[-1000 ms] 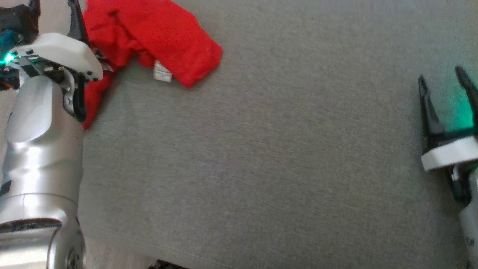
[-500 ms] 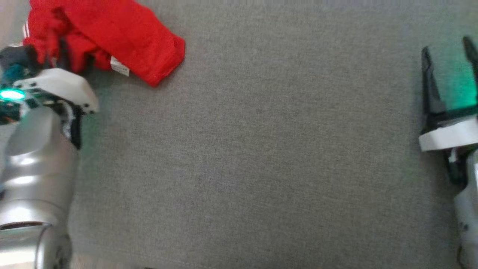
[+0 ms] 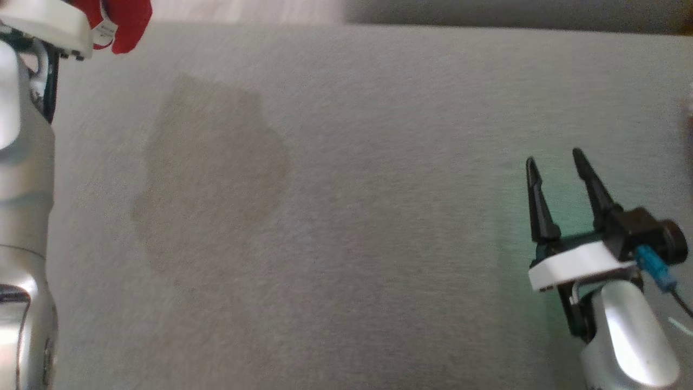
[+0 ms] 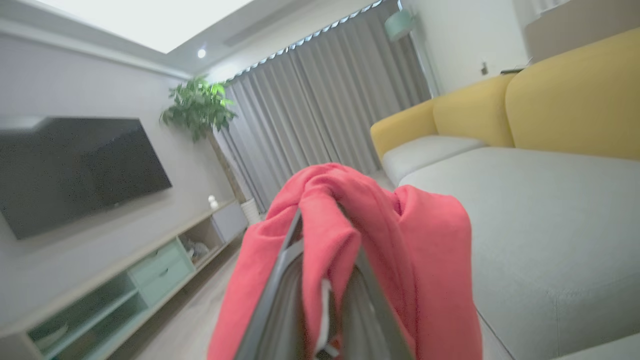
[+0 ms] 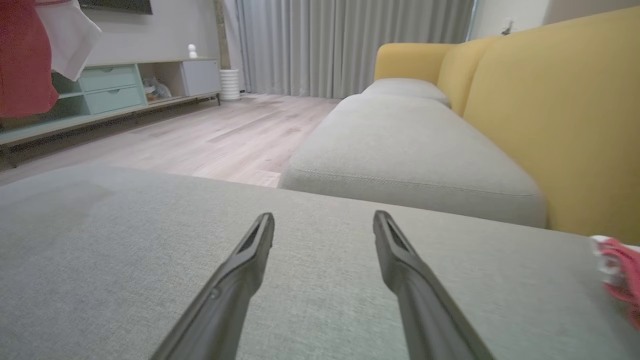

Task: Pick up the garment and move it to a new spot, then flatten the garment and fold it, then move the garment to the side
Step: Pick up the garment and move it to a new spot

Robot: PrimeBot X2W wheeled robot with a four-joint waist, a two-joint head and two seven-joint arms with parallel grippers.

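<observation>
- We see the left fingers [image 4: 278, 285] drawn close together on a fold of the red garment [image 4: 425, 260], which drapes over both of them and hides their tips.
- In the head view the garment [image 3: 127, 21] is a red scrap at the top left corner, just beside the left arm's white wrist plate [image 3: 48, 24], near the far edge of the grey cushion [image 3: 379, 216].
- From the right wrist we catch the garment [image 5: 22, 65] at the upper left, hanging clear above the cushion [image 5: 125, 250].
- The right fingers [image 3: 536, 200] stand wide apart and hold nothing, over the right part of the cushion; their own view shows them [image 5: 250, 255] spread and pointing along the cushion top.
- A darker patch [image 3: 211, 173] marks the cushion left of centre.
- Beyond the cushion we see a yellow sofa [image 5: 550, 100], grey curtains [image 5: 350, 45], a wood floor [image 5: 215, 135] and a television [image 4: 75, 170].
- A small red-and-white thing [image 5: 617, 277] lies at the cushion's right edge, too blurred for us to name.
</observation>
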